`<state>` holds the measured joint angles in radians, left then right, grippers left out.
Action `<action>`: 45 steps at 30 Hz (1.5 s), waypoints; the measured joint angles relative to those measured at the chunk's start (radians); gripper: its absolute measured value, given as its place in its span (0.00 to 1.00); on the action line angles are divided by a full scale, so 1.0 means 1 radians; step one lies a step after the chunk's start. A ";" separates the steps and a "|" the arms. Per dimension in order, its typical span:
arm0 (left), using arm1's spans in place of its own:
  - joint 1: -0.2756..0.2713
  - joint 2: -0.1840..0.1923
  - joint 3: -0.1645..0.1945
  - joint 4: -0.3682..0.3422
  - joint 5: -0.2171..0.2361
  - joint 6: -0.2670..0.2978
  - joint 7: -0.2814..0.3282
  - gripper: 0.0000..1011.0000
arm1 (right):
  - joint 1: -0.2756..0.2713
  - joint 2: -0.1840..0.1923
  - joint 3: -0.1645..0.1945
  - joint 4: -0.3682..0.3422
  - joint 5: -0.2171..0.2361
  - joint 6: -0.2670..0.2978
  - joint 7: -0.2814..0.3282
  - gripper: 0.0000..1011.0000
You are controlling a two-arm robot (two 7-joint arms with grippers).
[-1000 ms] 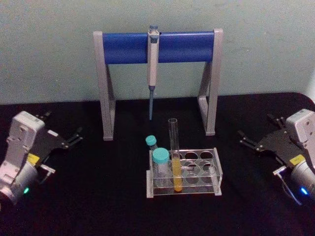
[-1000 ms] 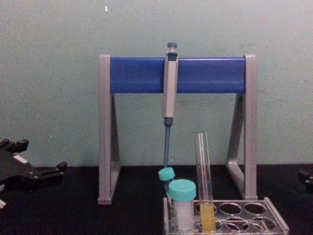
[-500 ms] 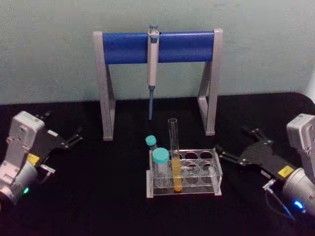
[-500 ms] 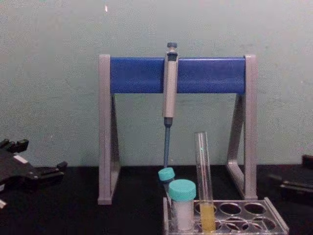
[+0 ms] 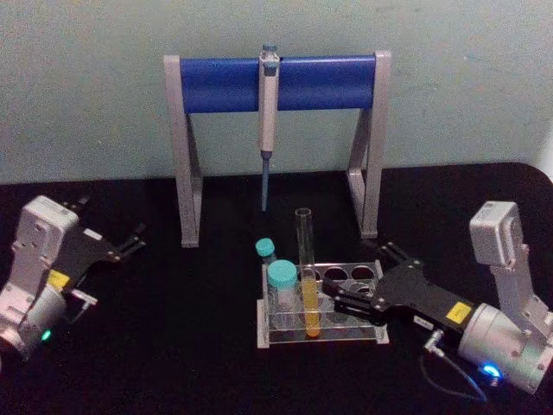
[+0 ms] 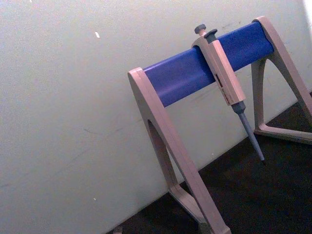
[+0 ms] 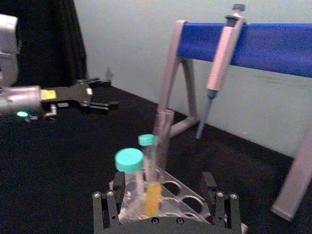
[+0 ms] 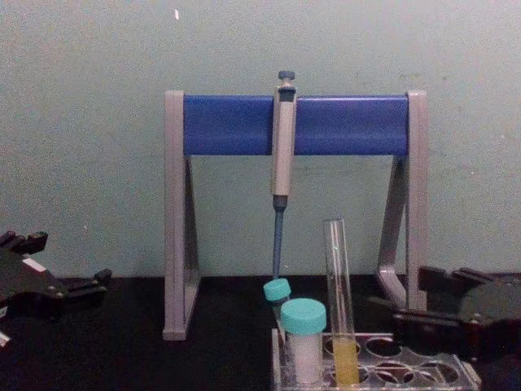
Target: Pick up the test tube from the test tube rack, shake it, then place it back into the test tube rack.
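Observation:
The test tube (image 5: 304,251) stands upright in the front row of the clear test tube rack (image 5: 321,338), with yellow liquid in its lower part. My right gripper (image 5: 359,278) reaches in from the right over the rack's right-hand holes, open, its tips just short of the tube. In the right wrist view the test tube (image 7: 159,146) rises ahead between the two spread fingers (image 7: 219,204). From the chest, the right gripper (image 8: 399,316) hovers to the right of the test tube (image 8: 337,285), above the rack (image 8: 456,371). My left gripper (image 5: 134,239) rests open at the far left.
Two teal-capped vials (image 5: 281,284) stand in the rack's left holes, close beside the tube. Behind the rack a grey-legged stand with a blue crossbar (image 5: 320,82) holds a hanging pipette (image 5: 268,112). The black table (image 5: 190,346) stretches out on both sides.
My right gripper has swung in from the table's far right to the rack, its open fingers now near the tube. The left arm, the tube and the rack have stayed still.

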<state>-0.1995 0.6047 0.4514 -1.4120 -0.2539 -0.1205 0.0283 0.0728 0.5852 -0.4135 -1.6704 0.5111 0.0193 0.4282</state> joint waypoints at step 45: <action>0.000 0.000 0.000 0.000 0.000 0.000 0.000 0.99 | 0.176 -0.134 -0.065 0.161 -0.024 0.097 0.046 0.99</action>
<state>-0.1995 0.6047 0.4514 -1.4120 -0.2539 -0.1205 0.0283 0.2485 0.4516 -0.4786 -1.5094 0.4872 0.1166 0.4740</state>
